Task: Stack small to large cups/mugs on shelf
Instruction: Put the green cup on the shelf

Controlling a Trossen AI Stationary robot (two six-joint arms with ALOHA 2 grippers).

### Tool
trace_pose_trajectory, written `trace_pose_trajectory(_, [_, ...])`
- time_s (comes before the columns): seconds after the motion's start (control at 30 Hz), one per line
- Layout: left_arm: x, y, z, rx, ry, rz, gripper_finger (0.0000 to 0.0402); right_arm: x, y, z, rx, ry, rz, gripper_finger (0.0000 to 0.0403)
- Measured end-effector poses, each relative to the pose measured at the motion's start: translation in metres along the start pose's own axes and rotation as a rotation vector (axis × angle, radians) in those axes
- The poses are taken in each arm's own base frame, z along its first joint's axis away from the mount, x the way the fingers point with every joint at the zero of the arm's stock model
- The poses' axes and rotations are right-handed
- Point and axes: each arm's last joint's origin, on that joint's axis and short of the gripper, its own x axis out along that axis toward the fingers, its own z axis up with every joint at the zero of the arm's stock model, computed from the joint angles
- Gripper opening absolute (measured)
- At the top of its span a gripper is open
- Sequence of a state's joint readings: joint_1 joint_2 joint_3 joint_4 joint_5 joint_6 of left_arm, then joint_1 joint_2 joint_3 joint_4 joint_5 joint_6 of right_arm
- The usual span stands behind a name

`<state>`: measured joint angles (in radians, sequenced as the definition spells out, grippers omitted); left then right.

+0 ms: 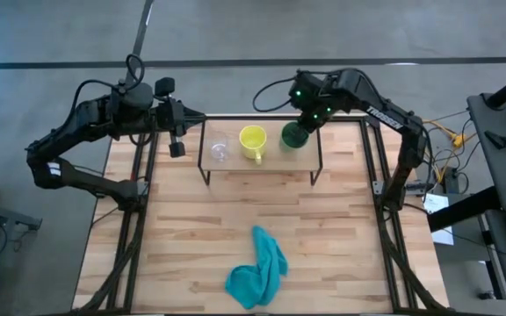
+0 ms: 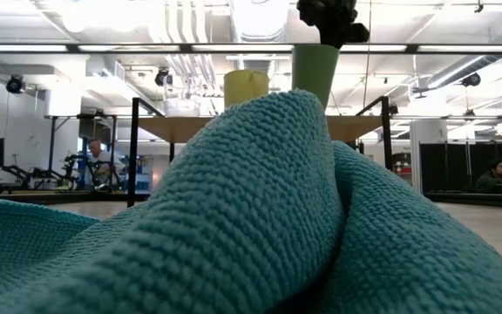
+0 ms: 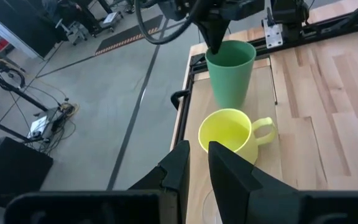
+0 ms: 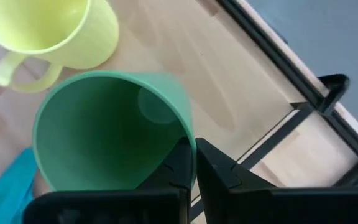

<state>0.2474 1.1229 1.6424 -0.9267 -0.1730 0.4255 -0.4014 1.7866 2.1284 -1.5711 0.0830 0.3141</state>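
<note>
Right claw (image 4: 193,163) on green cup (image 4: 104,134) rim

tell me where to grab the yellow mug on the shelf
Probably the rim of the yellow mug, from straight above: it stands upright and open on the shelf, its handle pointing toward the table's near edge. Pinch the wall opposite the handle.

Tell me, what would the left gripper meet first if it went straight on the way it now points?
Probably the yellow mug with a handle: it stands right beyond the left gripper, with the green cup farther along. The small clear glass cup may stand nearer; depth there is unclear.
</note>
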Motion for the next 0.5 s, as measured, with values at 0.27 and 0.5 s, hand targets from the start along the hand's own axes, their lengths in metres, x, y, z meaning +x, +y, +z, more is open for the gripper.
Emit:
trace_pose_trajectory(0.27, [0.000,0.000,0.000,0.013,0.003,0.004,0.0046,0.001,-0.010,0.003,-0.015,0.023,0.073,0.0009])
trace_pose_trajectory(0.5, [0.000,0.001,0.000,0.026,0.010,0.018,0.0046,0.008,-0.013,0.003,-0.013,0.052,0.074,0.0009])
